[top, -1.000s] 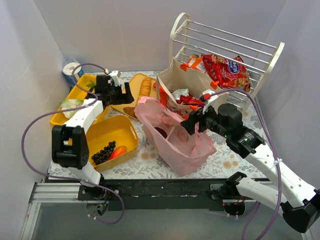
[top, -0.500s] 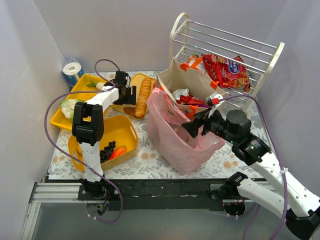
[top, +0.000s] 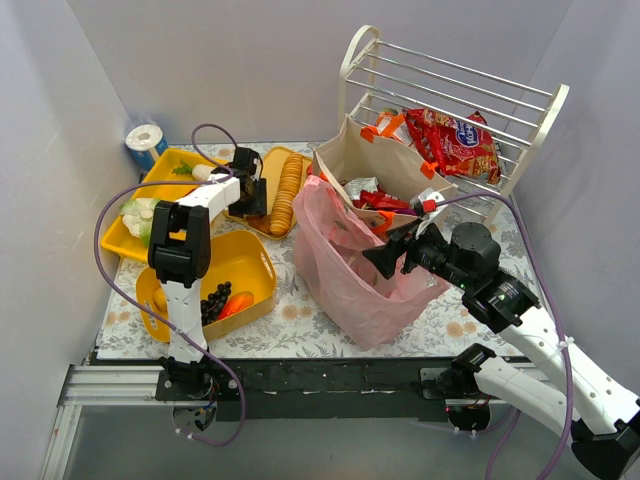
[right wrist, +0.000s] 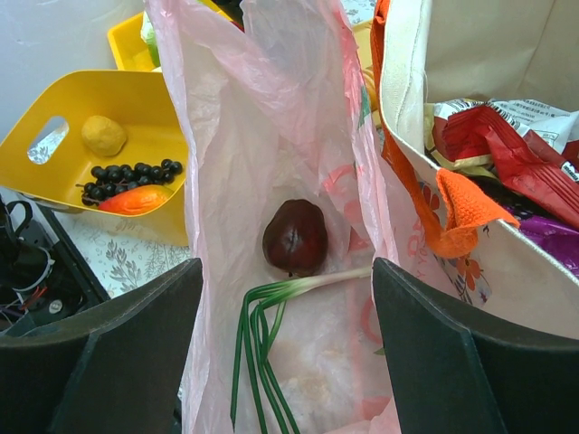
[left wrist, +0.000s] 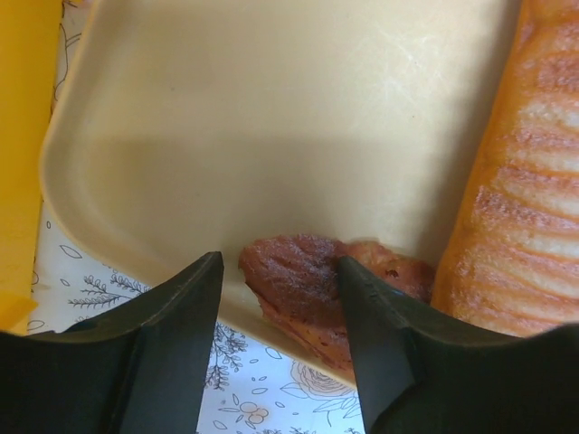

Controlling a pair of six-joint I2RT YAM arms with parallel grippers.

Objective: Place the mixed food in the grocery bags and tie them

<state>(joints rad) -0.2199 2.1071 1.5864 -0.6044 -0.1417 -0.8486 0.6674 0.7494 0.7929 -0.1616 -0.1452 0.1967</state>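
A: Left jaws have swung to the far-edge tray [left wrist: 271,117] and are narrowing around the brown morsel [left wrist: 294,271], not yet clamped!
B: Right jaws wide apart at the pink bag [right wrist: 235,136], middle of the tabletop [top: 300,312]. Next load coming.

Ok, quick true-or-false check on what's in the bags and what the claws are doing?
Red packets sit in the beige tote. True.
A dark red fruit lies in the pink bag. True.
The green stalks are in the beige tote. False: they lie in the pink bag, by the fruit.
The left claw grips the dark red fruit. False: its jaws straddle a brown-red piece on a pale tray.
The right claw is open over the pink bag. True.
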